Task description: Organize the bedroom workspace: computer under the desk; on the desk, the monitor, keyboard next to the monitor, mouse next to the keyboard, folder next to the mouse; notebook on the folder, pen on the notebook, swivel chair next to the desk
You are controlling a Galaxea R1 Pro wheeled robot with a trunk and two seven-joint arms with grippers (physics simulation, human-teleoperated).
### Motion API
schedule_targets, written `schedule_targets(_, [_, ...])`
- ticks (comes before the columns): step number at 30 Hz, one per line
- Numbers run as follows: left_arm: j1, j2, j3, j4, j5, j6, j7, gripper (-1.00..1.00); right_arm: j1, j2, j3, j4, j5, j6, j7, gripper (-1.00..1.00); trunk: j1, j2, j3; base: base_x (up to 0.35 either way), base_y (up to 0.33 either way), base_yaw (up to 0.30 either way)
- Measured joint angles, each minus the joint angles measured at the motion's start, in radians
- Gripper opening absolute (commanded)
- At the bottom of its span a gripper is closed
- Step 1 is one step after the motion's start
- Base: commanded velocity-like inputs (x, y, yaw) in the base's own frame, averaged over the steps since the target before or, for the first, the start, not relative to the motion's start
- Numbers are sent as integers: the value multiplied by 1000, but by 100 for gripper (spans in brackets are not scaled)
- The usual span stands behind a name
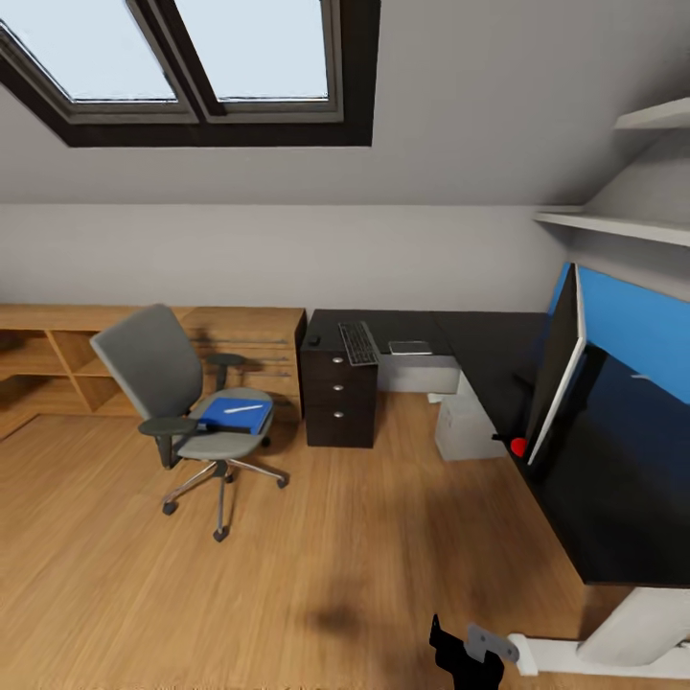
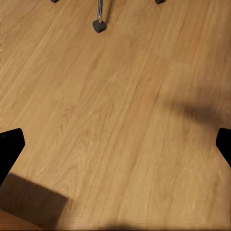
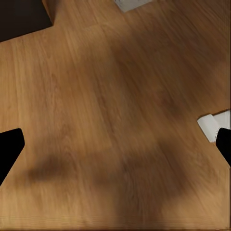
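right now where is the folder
In the head view, the folder lies on the swivel chair seat, left of the desk's black drawer unit.

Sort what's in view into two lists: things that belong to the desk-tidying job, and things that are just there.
Job:
swivel chair
folder on its seat
pen on the folder
keyboard
monitor
desk
computer under it

Just there:
oak shelving
skylight
wall shelves

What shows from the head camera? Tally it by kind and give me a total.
Computer gear: 3 (monitor, keyboard, computer)
Stationery: 2 (folder, pen, both on the chair seat)
Furniture: 5 (swivel chair, desk, oak shelving, two wall shelves)
Unidentified flat grey item on the desk: 1
Total: 11
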Motion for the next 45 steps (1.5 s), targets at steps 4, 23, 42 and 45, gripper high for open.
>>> schedule_targets(4, [0, 0, 0, 0, -1, 1, 1, 100, 0, 0, 0, 0, 0, 0, 0, 100, -15, 28, 13, -295, -72, 0])
schedule_targets(23, [0, -38, -4, -107, -2, 160, -2, 100, -1, 0, 5, -90, 6, -50, -5, 100, -89, 161, 73, -142, -57, 0])
schedule_targets(42, [-149, -90, 4, -558, 0, 708, -7, 100, 275, -83, 4, -1263, 123, 836, -328, 100, -131, 239, 107, -9, -13, -7])
schedule_targets(45, [-150, -85, 4, -548, -1, 692, -5, 100, 284, -98, 3, -1246, 137, 794, -326, 100, -131, 239, 107, -90, -268, -190])
